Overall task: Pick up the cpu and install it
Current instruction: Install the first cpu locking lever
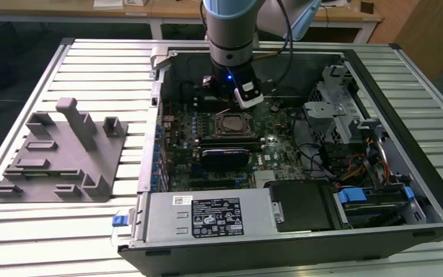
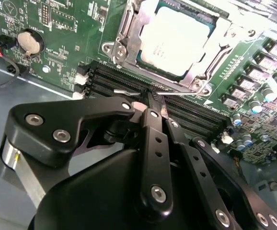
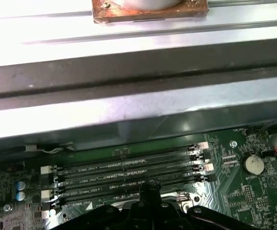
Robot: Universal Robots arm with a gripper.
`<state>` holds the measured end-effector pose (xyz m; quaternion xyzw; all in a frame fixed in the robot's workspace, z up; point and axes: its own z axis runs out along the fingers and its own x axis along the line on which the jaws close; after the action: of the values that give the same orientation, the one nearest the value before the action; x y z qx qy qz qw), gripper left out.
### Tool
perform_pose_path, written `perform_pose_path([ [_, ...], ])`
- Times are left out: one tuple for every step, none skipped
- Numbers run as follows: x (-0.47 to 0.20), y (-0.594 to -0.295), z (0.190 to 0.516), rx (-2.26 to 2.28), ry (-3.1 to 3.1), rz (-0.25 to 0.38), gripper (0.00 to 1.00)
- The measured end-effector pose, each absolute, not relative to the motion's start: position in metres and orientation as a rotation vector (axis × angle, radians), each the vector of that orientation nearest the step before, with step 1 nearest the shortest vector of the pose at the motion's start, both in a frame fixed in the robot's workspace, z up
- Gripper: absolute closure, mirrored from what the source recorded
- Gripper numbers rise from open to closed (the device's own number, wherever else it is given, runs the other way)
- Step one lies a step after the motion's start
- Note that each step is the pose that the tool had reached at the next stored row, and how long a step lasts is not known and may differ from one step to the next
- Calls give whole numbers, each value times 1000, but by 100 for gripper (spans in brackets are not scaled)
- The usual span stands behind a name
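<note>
Your gripper [image 2: 154, 98] is pressed together, empty, over the memory slots [image 2: 129, 84]; cpu [image 2: 174, 38] sits seated in the socket just beyond.

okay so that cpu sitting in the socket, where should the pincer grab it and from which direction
Judging by its pose, from straight above, pinching two opposite edges of the cpu. It lies flat inside the socket frame, so only its top plate and rim are exposed. The pincer looks shut and empty, above the memory slots.
</note>
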<state>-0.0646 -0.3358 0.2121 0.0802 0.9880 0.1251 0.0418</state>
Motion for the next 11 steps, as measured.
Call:
perform_pose_path([
  [-65,-336,212,252,3023,375,89],
  [-65,-335,212,260,3023,367,89],
  [-65,-335,211,271,3021,359,89],
  [-65,-335,211,283,3019,351,89],
  [-65,-335,211,294,3018,343,89],
  [-64,-335,211,297,3018,341,89],
  [-65,-335,211,297,3018,341,89],
  [-65,-335,211,297,3018,341,89],
  [-65,-335,211,298,3018,341,89],
  [-65,-335,211,298,3017,343,89],
  [-65,-335,210,298,3017,343,89],
])
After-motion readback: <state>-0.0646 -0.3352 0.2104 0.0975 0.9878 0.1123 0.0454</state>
